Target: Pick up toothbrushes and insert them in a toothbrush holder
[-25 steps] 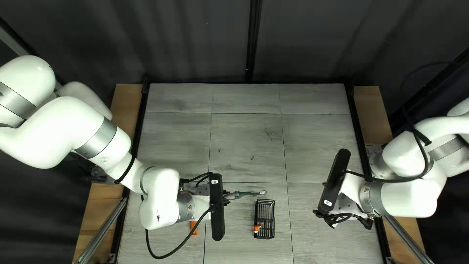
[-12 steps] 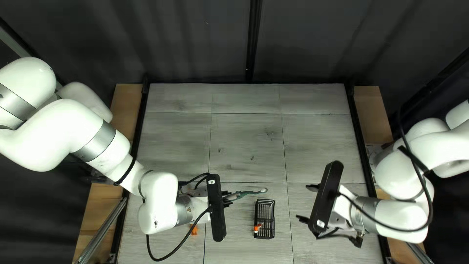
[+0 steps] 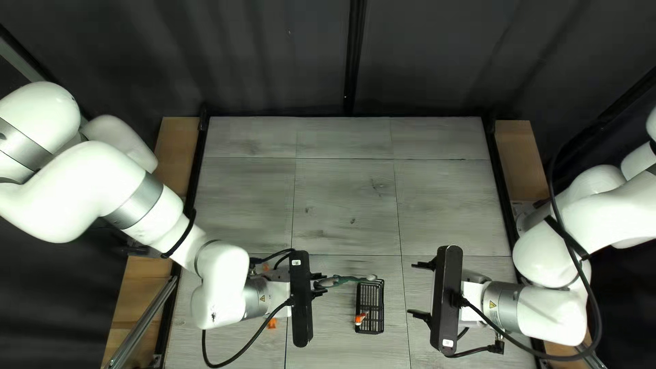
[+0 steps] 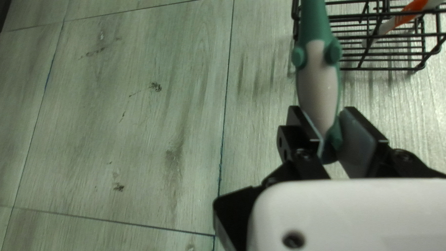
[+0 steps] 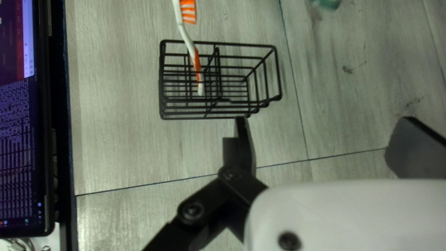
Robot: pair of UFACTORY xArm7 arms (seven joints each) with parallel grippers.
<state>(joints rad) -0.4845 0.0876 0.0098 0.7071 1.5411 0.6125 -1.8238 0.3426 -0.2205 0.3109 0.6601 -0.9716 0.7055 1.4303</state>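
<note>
My left gripper (image 3: 322, 283) is shut on the handle of a green toothbrush (image 3: 348, 279), whose far end reaches over the far end of the black wire holder (image 3: 370, 281). In the left wrist view the toothbrush (image 4: 318, 88) extends ahead from between the fingers of the gripper (image 4: 324, 123). An orange-and-white toothbrush (image 5: 188, 42) stands leaning in one compartment of the holder (image 5: 246, 45) in the right wrist view. To the holder's right, my right gripper (image 3: 418, 290) is open with nothing held; its fingers stand wide apart in its own view (image 5: 325, 125).
An orange object (image 3: 272, 323) lies on the table beside the left arm's wrist, partly behind a cable. In the right wrist view a screen (image 5: 16, 139) stands along the table's edge, beyond the holder.
The left gripper has shifted slightly toward the near edge, bringing the green toothbrush's end over the holder. My right gripper has moved left and nearer, turning its fingers toward the holder.
</note>
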